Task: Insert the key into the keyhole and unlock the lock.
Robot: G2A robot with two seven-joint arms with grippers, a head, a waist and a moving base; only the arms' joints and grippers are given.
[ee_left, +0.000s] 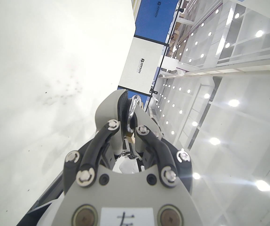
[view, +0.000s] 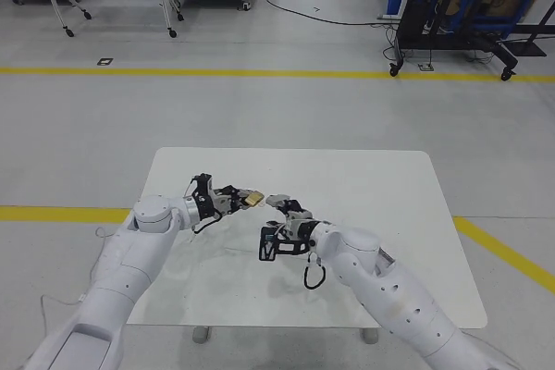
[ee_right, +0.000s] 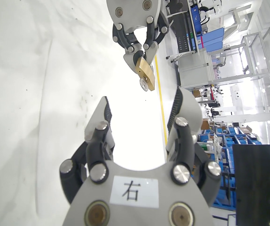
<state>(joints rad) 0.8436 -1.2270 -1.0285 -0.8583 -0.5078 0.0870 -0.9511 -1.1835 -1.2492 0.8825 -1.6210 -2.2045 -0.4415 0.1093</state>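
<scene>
The left pincer was clamped on the shackle of the brass lock. It held the lock up off the white table, a little toward 10 o'clock from the table's middle in the top view. The lock's body stuck out past the fingertips toward 3 o'clock, pointing at the right pincer. The silver key sat in the keyhole at the lock's free end with its head sticking out, and nothing gripped it. The fingers covered the shackle, so I could not tell whether it was locked or loose. The right pincer hung at 3 o'clock of the lock, near the key head but apart from it. Its jaws were spread wide and empty, facing the key.
</scene>
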